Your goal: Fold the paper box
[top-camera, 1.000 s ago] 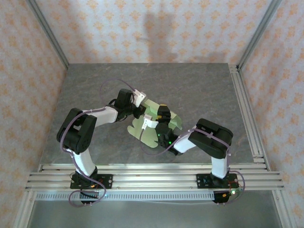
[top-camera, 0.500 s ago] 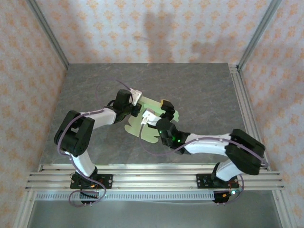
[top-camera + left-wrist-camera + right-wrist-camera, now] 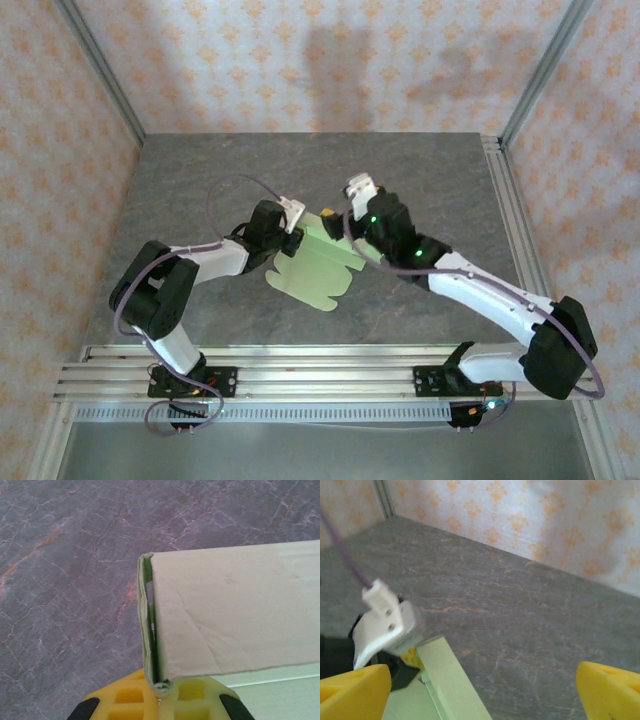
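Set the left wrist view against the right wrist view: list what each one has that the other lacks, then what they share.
Left wrist: the left gripper shut on the folded edge of the paper box, with the slit between its layers seen close up. Right wrist: the patterned wall, a white bracket on the left arm, and the right gripper open wide, holding nothing. Both: the pale green box and the grey marbled table.
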### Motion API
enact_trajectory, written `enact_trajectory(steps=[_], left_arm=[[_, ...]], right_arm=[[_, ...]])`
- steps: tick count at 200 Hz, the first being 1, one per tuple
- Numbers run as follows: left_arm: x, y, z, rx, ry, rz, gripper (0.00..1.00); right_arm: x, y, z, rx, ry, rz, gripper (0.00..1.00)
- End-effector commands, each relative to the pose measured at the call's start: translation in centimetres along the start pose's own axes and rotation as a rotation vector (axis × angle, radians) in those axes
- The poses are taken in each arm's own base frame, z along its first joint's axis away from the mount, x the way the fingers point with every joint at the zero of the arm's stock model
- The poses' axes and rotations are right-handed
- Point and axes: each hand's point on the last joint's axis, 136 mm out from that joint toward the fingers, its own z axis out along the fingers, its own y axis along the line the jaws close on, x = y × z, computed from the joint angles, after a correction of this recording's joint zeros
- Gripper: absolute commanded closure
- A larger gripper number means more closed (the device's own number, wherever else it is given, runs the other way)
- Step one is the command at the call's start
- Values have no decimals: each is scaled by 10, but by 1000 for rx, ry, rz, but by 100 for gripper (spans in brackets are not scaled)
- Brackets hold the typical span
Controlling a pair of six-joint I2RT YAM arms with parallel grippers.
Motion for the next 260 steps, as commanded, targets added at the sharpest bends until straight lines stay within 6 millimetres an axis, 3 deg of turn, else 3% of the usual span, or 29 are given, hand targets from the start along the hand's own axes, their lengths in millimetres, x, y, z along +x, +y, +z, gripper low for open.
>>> enact_trajectory(steps=[1,40,63,108,139,198,260], left_arm=[[-14,-6,-9,-2,-67,22,96],[-6,-13,-8,18,-69,34,96],[-2,-18,-7,18,-75,56,96],[3,-34,-8,97,-81,58,95],[6,-35,-7,100,-73,58,95],[11,-38,-3,116,-61,53,95],[12,-33,2,85,-79,31,88]], right_arm=[[11,4,4,-145,165,340,8],[29,-6,27,-264,341,562,10],[49,-8,47,-342,444,656,15],[82,1,79,-414,578,667,19],[102,10,96,-466,638,628,19],[120,42,106,-600,697,589,22],[133,42,112,-607,706,635,30]])
